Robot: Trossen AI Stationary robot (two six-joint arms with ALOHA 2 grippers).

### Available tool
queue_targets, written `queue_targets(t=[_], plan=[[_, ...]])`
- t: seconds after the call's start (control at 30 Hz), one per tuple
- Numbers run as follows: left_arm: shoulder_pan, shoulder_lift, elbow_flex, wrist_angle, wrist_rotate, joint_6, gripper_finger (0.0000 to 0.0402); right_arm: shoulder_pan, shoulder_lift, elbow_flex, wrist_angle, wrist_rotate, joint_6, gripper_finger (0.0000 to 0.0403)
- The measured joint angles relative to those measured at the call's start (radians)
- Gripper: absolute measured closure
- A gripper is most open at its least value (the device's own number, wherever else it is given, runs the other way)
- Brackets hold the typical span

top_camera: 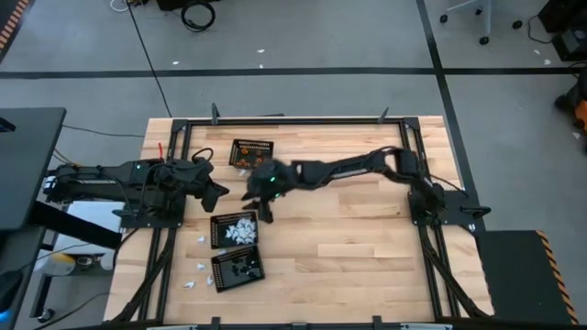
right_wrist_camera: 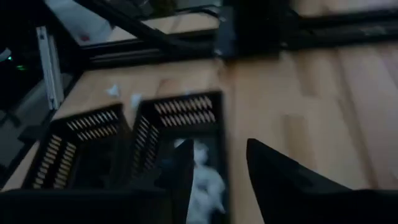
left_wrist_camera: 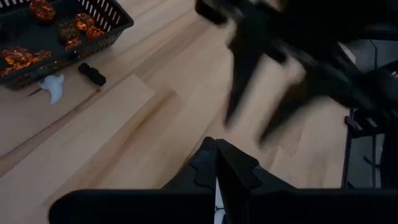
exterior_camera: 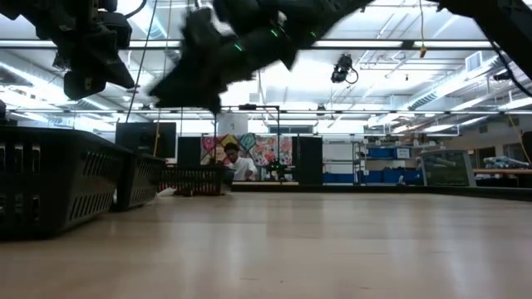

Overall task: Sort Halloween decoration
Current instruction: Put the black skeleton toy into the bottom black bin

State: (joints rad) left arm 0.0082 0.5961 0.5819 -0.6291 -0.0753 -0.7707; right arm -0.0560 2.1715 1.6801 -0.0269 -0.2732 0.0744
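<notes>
On your worktop (top_camera: pixel 367 247), three baskets: one (top_camera: pixel 251 152) at twelve o'clock, two (top_camera: pixel 234 229) (top_camera: pixel 238 268) one behind the other toward seven, loose pieces (top_camera: pixel 199 268) just left of them.

Orange pieces (left_wrist_camera: pixel 37 46) in one basket, white pieces (top_camera: pixel 240 230) in another, white ghost (left_wrist_camera: pixel 53 87) loose on wood.

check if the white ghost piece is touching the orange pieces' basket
Apart. The left wrist view shows bare wood between the white ghost piece and the basket.

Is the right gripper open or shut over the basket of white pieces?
Open: the right gripper shows a clear gap between its fingers, empty, above the basket of white pieces.
</notes>
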Motion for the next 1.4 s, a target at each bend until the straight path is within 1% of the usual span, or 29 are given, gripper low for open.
queue_targets(t=[0.1,0.2,0.3,0.4,0.5,0.57,0.67,0.77,0.8,0.97,1.0,1.07,1.2,1.33,1.4], plan=[[0.000,0.000,0.000,-0.001,-0.001,0.000,0.0384,-0.054,-0.074,-0.198,0.145,-0.006,0.025,0.0261],[0.000,0.000,0.000,0.000,-0.031,-0.001,0.0384,-0.084,-0.124,-0.377,0.317,0.071,0.027,0.0266],[0.000,0.000,0.000,0.005,-0.073,-0.001,0.0384,-0.085,-0.118,-0.488,0.442,0.162,0.027,0.0265],[0.000,0.000,0.000,0.004,-0.120,-0.001,0.0384,-0.087,-0.071,-0.525,0.542,0.188,0.018,0.0261],[0.000,0.000,0.000,0.004,-0.170,-0.001,0.0384,-0.088,-0.015,-0.512,0.639,0.187,-0.013,0.0253],[0.000,0.000,0.000,0.004,-0.194,-0.001,0.0384,-0.089,0.026,-0.485,0.646,0.194,-0.017,0.0245],[0.000,0.000,0.000,0.004,-0.201,-0.001,0.0384,-0.095,0.077,-0.438,0.641,0.211,-0.014,0.0226],[0.000,0.000,0.000,0.004,-0.201,-0.001,0.0384,-0.097,0.120,-0.380,0.650,0.260,-0.018,0.0206],[0.000,0.000,0.000,0.004,-0.201,-0.001,0.0384,-0.096,0.134,-0.364,0.646,0.283,-0.022,0.0200],[0.000,0.000,0.000,0.004,-0.201,-0.002,0.0384,-0.062,0.195,-0.262,0.587,0.468,-0.001,0.0179],[0.000,0.000,0.000,0.004,-0.201,-0.002,0.0384,-0.054,0.208,-0.240,0.590,0.504,0.014,0.0178],[0.000,0.000,0.000,0.004,-0.201,-0.002,0.0384,-0.044,0.217,-0.217,0.569,0.543,0.044,0.0176],[0.000,-0.001,0.000,0.004,-0.199,-0.001,0.0384,-0.025,0.244,-0.190,0.548,0.692,0.084,0.0179],[0.000,-0.001,0.000,-0.002,-0.186,0.009,0.0384,-0.011,0.244,-0.188,0.555,0.750,0.142,0.0183],[0.000,-0.001,0.000,-0.003,-0.177,0.020,0.0384,-0.009,0.257,-0.188,0.582,0.752,0.165,0.0183]])
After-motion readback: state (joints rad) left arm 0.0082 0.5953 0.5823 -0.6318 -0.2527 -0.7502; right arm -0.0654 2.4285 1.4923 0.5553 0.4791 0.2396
